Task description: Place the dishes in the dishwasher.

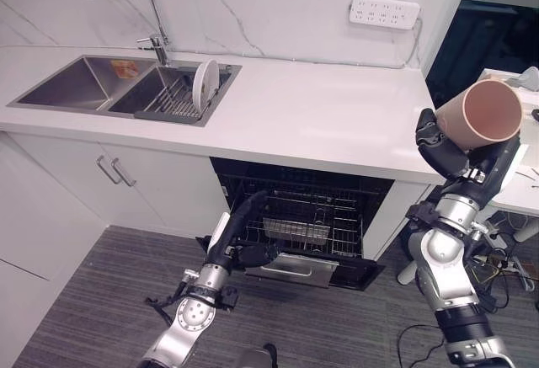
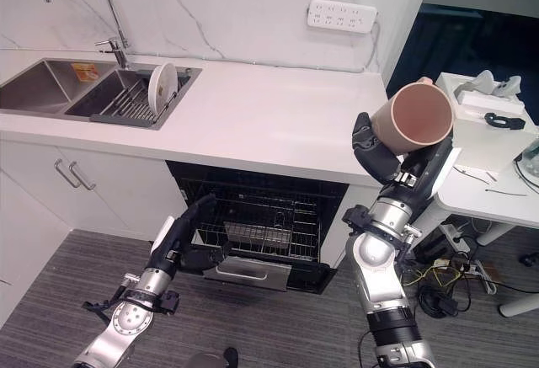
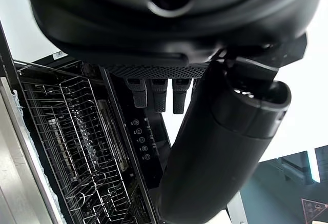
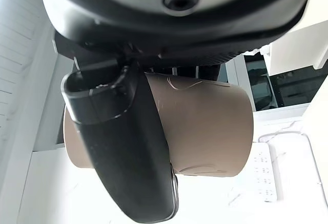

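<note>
My right hand is shut on a tan cup, held on its side above the right end of the white counter, mouth towards me. In the right wrist view the thumb lies across the cup's wall. The dishwasher under the counter stands open, its wire rack drawn forward. My left hand is low in front of that rack, open and holding nothing, fingers pointing at the dishwasher's edge. A white plate stands upright in the sink's drying rack.
A double steel sink with a tall tap sits at the counter's left. Cupboard doors with handles are left of the dishwasher. A power strip hangs on the wall. A white table with small items stands at the right.
</note>
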Motion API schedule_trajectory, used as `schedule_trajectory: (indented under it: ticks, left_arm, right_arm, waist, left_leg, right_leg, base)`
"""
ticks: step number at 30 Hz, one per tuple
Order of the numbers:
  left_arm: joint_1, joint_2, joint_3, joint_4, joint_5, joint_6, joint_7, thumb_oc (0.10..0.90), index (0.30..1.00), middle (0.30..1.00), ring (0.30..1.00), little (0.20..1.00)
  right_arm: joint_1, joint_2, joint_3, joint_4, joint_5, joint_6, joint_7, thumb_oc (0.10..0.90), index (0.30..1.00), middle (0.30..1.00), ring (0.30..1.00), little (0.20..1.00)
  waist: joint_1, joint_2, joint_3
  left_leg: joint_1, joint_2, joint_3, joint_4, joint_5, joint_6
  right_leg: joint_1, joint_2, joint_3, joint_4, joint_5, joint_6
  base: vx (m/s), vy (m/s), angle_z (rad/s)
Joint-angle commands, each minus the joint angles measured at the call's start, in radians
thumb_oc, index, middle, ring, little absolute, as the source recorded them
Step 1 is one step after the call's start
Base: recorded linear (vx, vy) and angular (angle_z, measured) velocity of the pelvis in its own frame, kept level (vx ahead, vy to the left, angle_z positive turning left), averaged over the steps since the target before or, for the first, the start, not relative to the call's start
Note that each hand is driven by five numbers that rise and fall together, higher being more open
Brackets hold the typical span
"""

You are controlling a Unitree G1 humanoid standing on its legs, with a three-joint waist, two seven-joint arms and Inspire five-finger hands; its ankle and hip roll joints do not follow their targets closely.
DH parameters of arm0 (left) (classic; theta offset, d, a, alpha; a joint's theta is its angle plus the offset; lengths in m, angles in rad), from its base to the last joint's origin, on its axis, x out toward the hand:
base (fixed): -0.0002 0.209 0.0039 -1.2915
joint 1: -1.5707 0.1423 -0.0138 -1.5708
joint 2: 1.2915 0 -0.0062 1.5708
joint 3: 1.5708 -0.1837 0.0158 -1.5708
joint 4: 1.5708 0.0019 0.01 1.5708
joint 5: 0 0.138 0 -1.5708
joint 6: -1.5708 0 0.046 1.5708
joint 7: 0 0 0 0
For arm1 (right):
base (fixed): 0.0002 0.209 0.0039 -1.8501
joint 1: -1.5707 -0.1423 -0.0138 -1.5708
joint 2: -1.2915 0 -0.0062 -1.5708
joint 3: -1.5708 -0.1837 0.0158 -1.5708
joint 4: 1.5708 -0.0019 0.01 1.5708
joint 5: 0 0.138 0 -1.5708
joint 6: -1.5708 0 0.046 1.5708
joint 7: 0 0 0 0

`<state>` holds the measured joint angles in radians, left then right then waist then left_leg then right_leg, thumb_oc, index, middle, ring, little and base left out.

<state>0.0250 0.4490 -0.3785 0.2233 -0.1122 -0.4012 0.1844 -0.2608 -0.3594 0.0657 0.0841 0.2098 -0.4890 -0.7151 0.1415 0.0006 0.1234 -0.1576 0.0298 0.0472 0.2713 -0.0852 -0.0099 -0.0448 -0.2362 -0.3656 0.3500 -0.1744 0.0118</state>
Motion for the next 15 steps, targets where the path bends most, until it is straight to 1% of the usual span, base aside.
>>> schedule_trajectory:
  ticks: [1,4,7,9,13,15]
  left_arm:
    - [-0.053,0.005,0.047,-0.146,-0.015,-0.129,0.004,0.8,0.9,0.9,0.9,0.9]
    - [-0.05,0.002,0.052,-0.141,-0.004,-0.121,0.009,0.8,0.9,0.9,0.9,0.9]
    - [-0.047,-0.003,0.059,-0.131,0.034,-0.115,0.023,0.8,0.9,0.9,0.9,0.9]
    - [-0.041,0.003,0.072,-0.114,0.084,-0.123,0.038,0.8,0.9,0.9,0.9,0.9]
    - [-0.04,0.017,0.084,-0.09,0.124,-0.124,0.051,0.8,0.9,0.9,0.9,0.9]
    - [-0.041,0.027,0.089,-0.07,0.159,-0.131,0.06,0.8,0.9,0.9,0.9,0.9]
  right_arm:
    - [-0.057,-0.045,-0.005,-0.095,0.022,-0.105,0.067,0.4,0.3,0.3,0.3,0.3]
    - [-0.054,-0.032,0.018,-0.103,0.065,-0.077,0.134,0.4,0.3,0.3,0.3,0.3]
    - [-0.032,-0.005,0.072,-0.1,0.079,-0.043,0.198,0.4,0.3,0.3,0.3,0.3]
    - [0.003,0.018,0.117,-0.071,0.099,-0.041,0.244,0.4,0.3,0.3,0.3,0.3]
    - [0.035,0.044,0.158,-0.029,0.125,-0.041,0.291,0.4,0.3,0.3,0.3,0.3]
    - [0.048,0.056,0.179,-0.004,0.13,-0.029,0.317,0.4,0.3,0.3,0.3,0.3]
  waist:
    - [0.005,-0.011,-0.069]
    - [0.007,-0.011,-0.07]
    - [0.007,-0.01,-0.067]
    - [0.006,-0.008,-0.067]
    - [0.003,-0.005,-0.066]
    - [0.002,-0.003,-0.064]
  left_leg:
    - [0.01,0.103,0.034,0.029,-0.012,-0.067]
    - [0.009,0.102,0.033,0.029,-0.012,-0.068]
    - [0.006,0.104,0.033,0.029,-0.009,-0.069]
    - [0.005,0.107,0.033,0.029,-0.005,-0.071]
    - [0.004,0.109,0.036,0.029,-0.002,-0.072]
    - [0.003,0.11,0.036,0.029,-0.001,-0.074]
  right_leg:
    - [0.011,-0.049,0.041,-0.05,0.099,0.14]
    - [0.01,-0.049,0.043,-0.05,0.099,0.14]
    - [0.005,-0.049,0.047,-0.05,0.1,0.14]
    - [0.002,-0.048,0.049,-0.05,0.101,0.139]
    - [-0.001,-0.049,0.05,-0.05,0.102,0.139]
    - [-0.003,-0.05,0.05,-0.05,0.103,0.139]
  base:
    - [0.0,0.0,0.0]
    - [0.0,0.0,0.0]
    - [0.0,0.0,0.0]
    - [0.0,0.0,0.0]
    - [0.01,0.007,0.0]
    - [0.04,0.029,-0.03]
